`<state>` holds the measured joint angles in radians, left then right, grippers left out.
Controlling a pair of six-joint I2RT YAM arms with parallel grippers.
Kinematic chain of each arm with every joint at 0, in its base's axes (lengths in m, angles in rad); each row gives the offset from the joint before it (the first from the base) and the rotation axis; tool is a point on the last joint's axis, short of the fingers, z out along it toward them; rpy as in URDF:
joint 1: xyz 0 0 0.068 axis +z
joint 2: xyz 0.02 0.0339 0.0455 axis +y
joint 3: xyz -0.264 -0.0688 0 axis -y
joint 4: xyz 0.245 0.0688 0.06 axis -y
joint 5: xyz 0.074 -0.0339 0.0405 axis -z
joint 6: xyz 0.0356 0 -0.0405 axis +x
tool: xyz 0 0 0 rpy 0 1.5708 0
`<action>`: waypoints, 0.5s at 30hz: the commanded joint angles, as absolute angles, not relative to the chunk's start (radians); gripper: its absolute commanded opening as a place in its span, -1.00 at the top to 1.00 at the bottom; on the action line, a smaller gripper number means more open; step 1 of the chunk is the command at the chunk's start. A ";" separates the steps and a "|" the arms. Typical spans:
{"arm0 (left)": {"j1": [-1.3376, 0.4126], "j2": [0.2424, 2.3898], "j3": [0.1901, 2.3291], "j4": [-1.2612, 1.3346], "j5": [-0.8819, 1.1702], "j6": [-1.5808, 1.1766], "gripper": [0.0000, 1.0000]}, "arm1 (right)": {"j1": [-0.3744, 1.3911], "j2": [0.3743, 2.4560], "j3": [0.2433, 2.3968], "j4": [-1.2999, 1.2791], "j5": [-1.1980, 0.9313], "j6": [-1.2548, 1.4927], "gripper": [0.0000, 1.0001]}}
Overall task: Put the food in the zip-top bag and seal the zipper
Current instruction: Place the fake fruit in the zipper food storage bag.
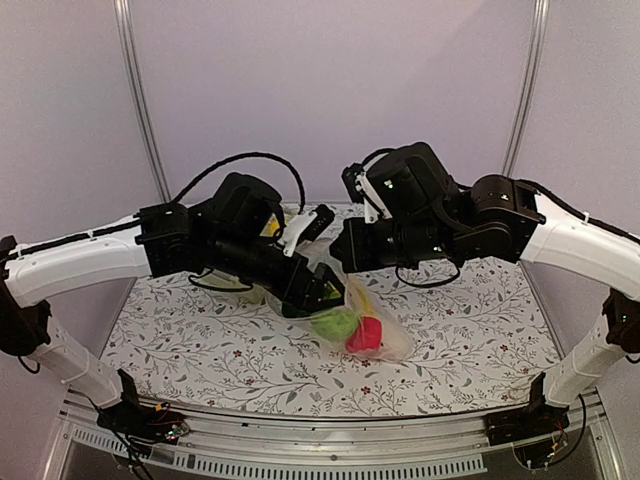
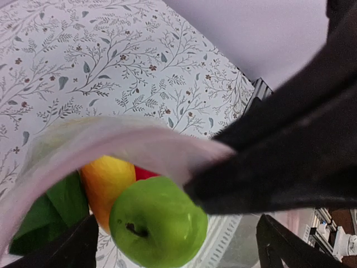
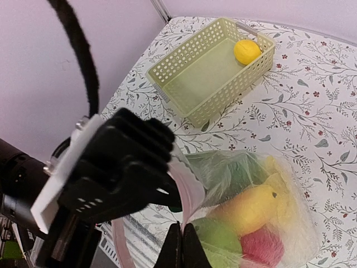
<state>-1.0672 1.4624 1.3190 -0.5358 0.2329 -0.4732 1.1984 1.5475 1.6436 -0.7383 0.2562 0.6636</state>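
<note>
Both arms rise from the near edge of the table (image 1: 200,340) and bend inward, their black wrists meeting over the middle. The left forearm slopes down toward the zip-top bag (image 1: 392,345), and the right wrist sits a little higher, above the bag's mouth.

The left gripper (image 2: 177,223) has its fingers spread wide with nothing clamped between them. The right gripper (image 3: 181,241) has its tips pressed together, pinching the pale zipper (image 3: 188,196) at the bag's mouth.

The bag lies on the table just beyond the left gripper. Inside it are the green apple (image 2: 159,220), a yellow-orange fruit (image 2: 109,176), the red round fruit (image 1: 368,335) and the dark green vegetable (image 2: 53,215).

Only the left wrist view looks into the bag from under the arched mouth edge. Only the right wrist view clearly shows, farther back, the pale green basket (image 3: 223,103) with the small yellow fruit (image 3: 246,51) in its far corner. In the overhead view the left arm hides most of the basket.
</note>
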 commanded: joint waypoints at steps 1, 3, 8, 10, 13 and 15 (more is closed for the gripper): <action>-1.084 1.335 1.313 -0.618 0.224 -0.438 -0.99 | 1.198 1.497 1.634 -0.706 0.293 0.671 1.00; -1.077 1.271 1.311 -0.644 0.220 -0.436 -0.99 | 1.198 1.496 1.634 -0.706 0.293 0.669 1.00; -1.036 1.176 1.306 -0.735 0.136 -0.451 -0.99 | 1.197 1.497 1.642 -0.707 0.288 0.663 1.00; -1.010 1.169 1.299 -0.777 0.055 -0.469 -0.99 | 1.198 1.499 1.644 -0.705 0.286 0.661 1.00; -0.996 1.187 1.293 -0.816 0.004 -0.483 -0.99 | 1.197 1.502 1.647 -0.703 0.280 0.660 1.00; -0.993 1.216 1.299 -0.834 0.003 -0.494 -0.90 | 1.198 1.503 1.646 -0.704 0.276 0.661 1.00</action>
<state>-1.0107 1.1629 1.3170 -0.7338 0.0807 -0.4713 1.1984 1.5288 1.6394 -0.7395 0.2642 0.6655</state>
